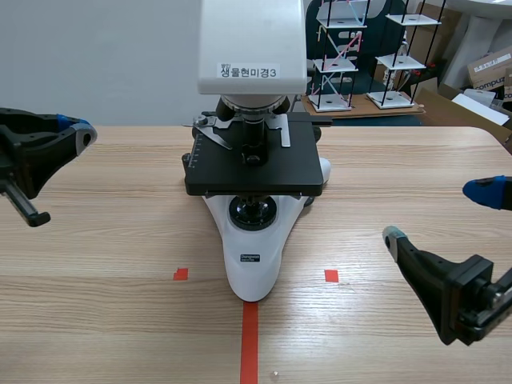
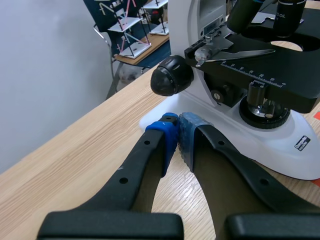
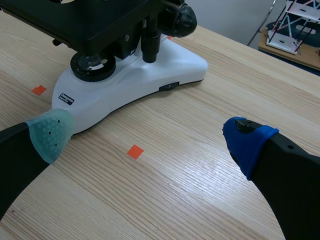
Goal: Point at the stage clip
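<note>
- The left gripper (image 2: 177,136) is closed on nothing: its two blue pads meet at the tips.
- It sits over the table (image 1: 104,240), off the left side of the microscope (image 1: 252,72).
- Well beyond and far below its tips is a rear corner of the white base (image 2: 235,135). The tips do not touch the base.
- The black focus knob (image 2: 171,76) is further ahead and lower than the tips.
- The stage clip (image 2: 235,52) is a thin silvery blade lying on the black stage (image 2: 280,80). It is ahead of the left gripper and below the level of its tips, well apart from them.
- The right gripper (image 3: 149,137) is spread wide and holds nothing. One pad is grey-green and the other blue.
- It sits over bare table on the microscope's other side. A red square (image 3: 134,151) of tape shows under the gap between its fingers.
- The base lies ahead of the right gripper, nearest its grey-green finger.
- In the scene view the clip lies on the side of the stage toward the left gripper, nearer to it than to the right gripper.
</note>
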Robot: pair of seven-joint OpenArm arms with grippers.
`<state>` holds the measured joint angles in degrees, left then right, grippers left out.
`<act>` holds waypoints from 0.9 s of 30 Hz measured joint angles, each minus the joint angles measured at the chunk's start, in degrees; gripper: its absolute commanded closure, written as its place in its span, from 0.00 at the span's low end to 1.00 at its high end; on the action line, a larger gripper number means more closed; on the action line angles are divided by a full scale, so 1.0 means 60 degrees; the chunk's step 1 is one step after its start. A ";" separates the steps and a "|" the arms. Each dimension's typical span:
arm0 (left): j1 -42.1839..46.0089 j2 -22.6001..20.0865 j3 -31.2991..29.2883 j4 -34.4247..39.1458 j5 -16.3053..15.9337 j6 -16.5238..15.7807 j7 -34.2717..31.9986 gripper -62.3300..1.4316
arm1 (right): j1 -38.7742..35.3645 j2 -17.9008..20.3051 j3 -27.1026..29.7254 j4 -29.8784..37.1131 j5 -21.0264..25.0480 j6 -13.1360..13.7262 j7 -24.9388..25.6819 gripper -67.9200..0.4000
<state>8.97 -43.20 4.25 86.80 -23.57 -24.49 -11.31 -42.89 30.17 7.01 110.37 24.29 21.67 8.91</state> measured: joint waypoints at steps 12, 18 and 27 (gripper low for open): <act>-0.1209 -0.0029 0.1064 0.0011 0.0423 -0.0430 0.0317 0.92 | 0.0000 0.0000 0.0000 0.0000 0.0000 0.0004 0.0000 0.01; -0.1308 -0.0029 0.1100 0.0011 0.0466 -0.0437 0.0324 0.92 | 0.0000 0.0000 0.0000 0.0000 0.0000 0.0000 0.0000 0.01; -0.1818 -0.0029 0.1504 0.0011 0.0790 -0.0608 0.0492 0.92 | 0.0000 0.0000 0.0000 0.0000 0.0000 0.0000 0.0000 0.01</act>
<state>-1.93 -43.38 13.28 86.87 -18.83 -28.14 -8.36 -42.89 30.17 7.01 110.37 24.29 21.67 8.91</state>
